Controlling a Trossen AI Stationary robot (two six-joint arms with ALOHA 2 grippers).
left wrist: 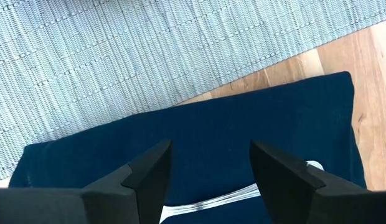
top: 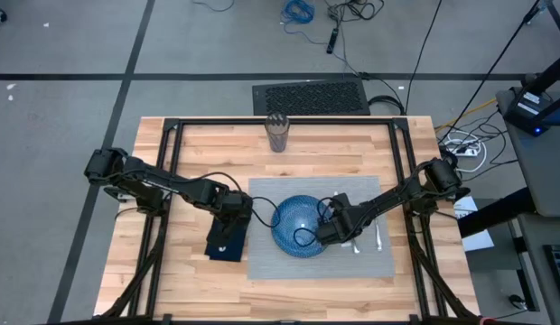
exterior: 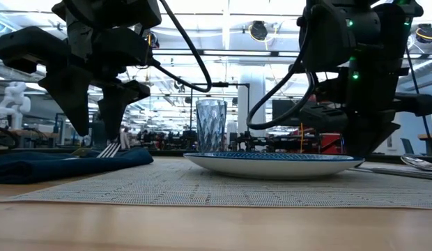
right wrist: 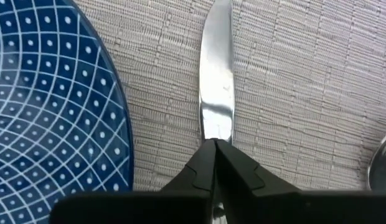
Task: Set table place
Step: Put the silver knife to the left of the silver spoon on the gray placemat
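Broadly, the table (top: pixel 190 149) carried a nearly complete setting, with the grey placemat (top: pixel 289 264) lying flat near its front edge as the landmark. The blue plate (top: pixel 296 226) sat at the middle of the placemat. The navy napkin (top: pixel 228 238) lay just off the placemat's left edge, on bare wood, with a fork (left wrist: pixel 211 202) resting on it. A knife (right wrist: pixel 216 81) and a spoon (top: pixel 377 236) lay on the placemat to the right of the plate. The glass (top: pixel 277 134) stood well behind the placemat, near the table's far edge; judged from this layout, moving it closer was probably the main step left.

The left gripper (top: pixel 228 219) hung over the napkin with its fingers spread and nothing between them. The right gripper (right wrist: pixel 216 155) was pressed together over the knife's near end, beside the plate's right rim; whether it pinched the knife could not be told.

The high view alone gave the whole layout. The low view alone showed the fork's tines on the napkin. The right wrist view alone showed the knife blade running alongside the plate. The low view alone showed the plate and napkin lying flat
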